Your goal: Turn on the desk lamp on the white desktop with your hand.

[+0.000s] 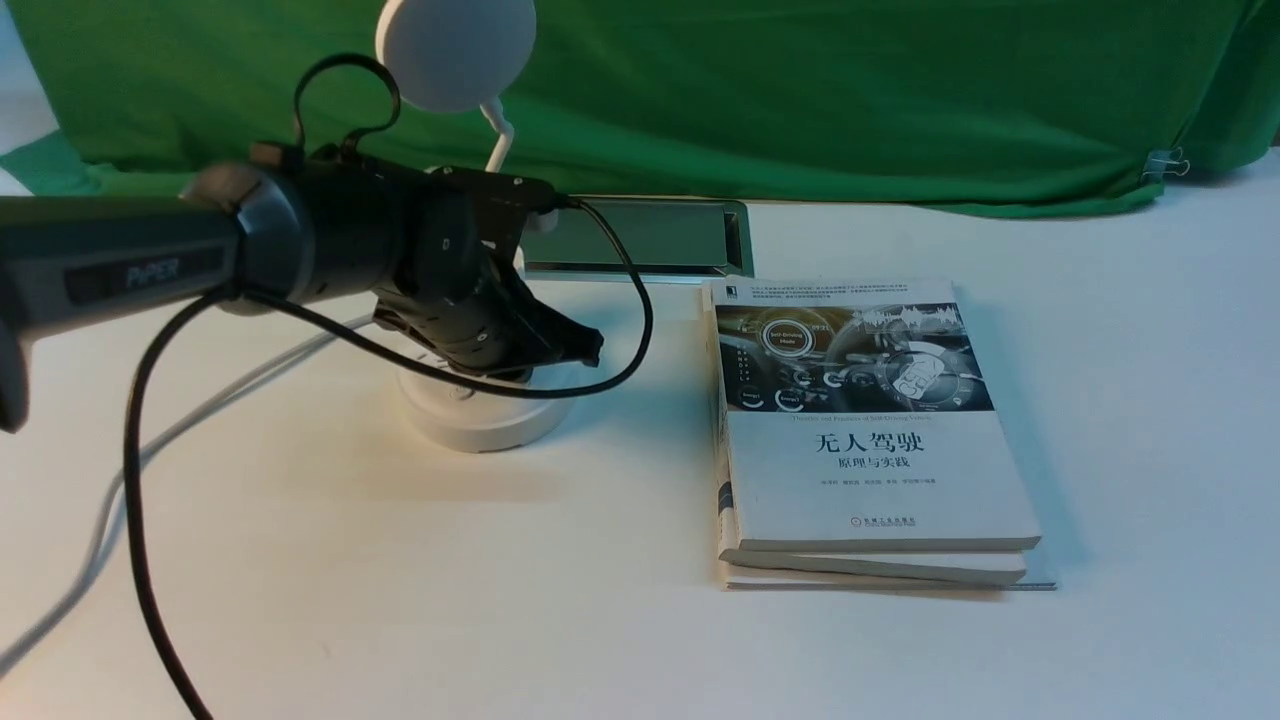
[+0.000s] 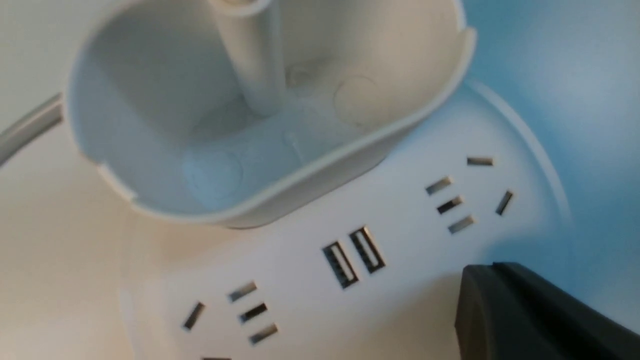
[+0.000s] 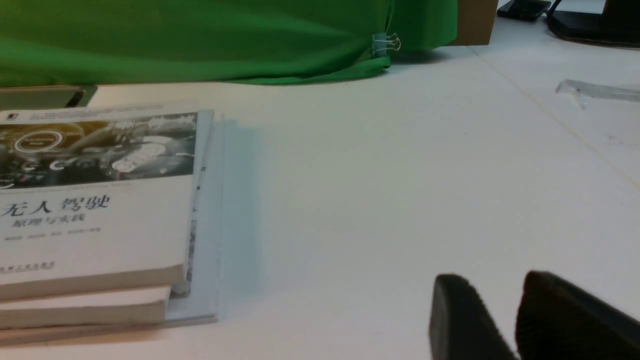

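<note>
The desk lamp's base [image 2: 310, 260] lies beneath the left fingers [image 2: 492, 287].

front: looking forward | left wrist: close-up | front+right wrist: books [image 1: 870, 430]

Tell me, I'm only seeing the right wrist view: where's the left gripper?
Observer: In the front view, the left gripper is over the lamp's base.
Operator: Are its jaws open or shut?
Observer: Shut, by the left wrist view.
Operator: And what's on that base?
Observer: The left wrist view shows two sockets side by side near a cup-like holder.
Operator: Any cable near the lamp?
Observer: Yes, in the front view a pale cable runs over the desktop.
</note>
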Controlling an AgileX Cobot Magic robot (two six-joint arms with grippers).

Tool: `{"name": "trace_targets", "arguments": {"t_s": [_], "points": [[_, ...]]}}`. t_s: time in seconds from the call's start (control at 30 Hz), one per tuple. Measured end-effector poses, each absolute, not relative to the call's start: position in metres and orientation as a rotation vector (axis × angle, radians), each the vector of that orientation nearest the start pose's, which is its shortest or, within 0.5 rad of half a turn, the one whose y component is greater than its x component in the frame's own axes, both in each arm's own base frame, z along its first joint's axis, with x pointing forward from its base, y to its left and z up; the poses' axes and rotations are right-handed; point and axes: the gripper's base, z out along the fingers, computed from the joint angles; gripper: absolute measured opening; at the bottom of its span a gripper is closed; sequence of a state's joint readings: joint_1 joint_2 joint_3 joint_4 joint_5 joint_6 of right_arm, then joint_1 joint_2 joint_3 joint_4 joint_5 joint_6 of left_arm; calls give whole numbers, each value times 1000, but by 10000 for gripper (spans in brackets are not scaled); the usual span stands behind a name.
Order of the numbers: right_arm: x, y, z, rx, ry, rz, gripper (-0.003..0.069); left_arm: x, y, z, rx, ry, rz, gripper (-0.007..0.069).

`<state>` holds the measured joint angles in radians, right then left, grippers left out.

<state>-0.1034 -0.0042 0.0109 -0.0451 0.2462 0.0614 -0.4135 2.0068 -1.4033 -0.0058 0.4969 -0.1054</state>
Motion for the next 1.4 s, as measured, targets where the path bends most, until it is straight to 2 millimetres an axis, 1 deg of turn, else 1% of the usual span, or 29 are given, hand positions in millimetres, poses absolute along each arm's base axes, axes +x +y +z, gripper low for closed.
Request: {"name": "trace_targets", "arguments": {"t_s": [0.23,0.43,0.53,0.6,0.73,0.8,0.83,0.9,1.0,1.1,1.13,1.17,1.2,1.23,1.3,1.37,1.4], "points": [[55,-7,187,113,1734,-73,241,400,-176,170,386,2572,-202,0],[55,-7,187,113,1734,-73,241,402,-177,173,422,2549,-196,0],[55,-7,187,113,1734,-73,241,396,-175,182,416,2543,-205,0],[55,-7,187,113,1734,-73,241,393,-174,192,404,2528,-219,0],[55,-7,187,113,1734,-73,241,388,-174,227,365,2429,-285,0],[55,-7,187,113,1735,-73,241,385,-174,235,344,2425,-321,0],[55,-7,187,113,1735,-73,241,384,-174,236,342,2424,-326,0],[55,-7,187,113,1735,-73,241,380,-175,232,335,2463,-362,0],[55,-7,187,113,1734,-73,241,368,-176,219,323,2516,-438,0],[55,-7,187,113,1734,-73,241,354,-177,200,314,2570,-483,0],[55,-7,187,113,1734,-73,241,354,-177,199,311,2573,-487,0],[55,-7,187,113,1734,-73,241,347,-175,188,305,2610,-489,0],[55,-7,187,113,1734,-73,241,343,-174,184,303,2628,-489,0],[55,-7,187,113,1734,-73,241,343,-174,183,301,2631,-491,0],[55,-7,187,112,1734,-73,241,331,-170,173,293,2677,-488,0],[55,-7,187,113,1734,-73,241,326,-167,171,288,2689,-489,0],[55,-7,187,113,1734,-73,241,320,-165,171,284,2697,-490,0]]}}
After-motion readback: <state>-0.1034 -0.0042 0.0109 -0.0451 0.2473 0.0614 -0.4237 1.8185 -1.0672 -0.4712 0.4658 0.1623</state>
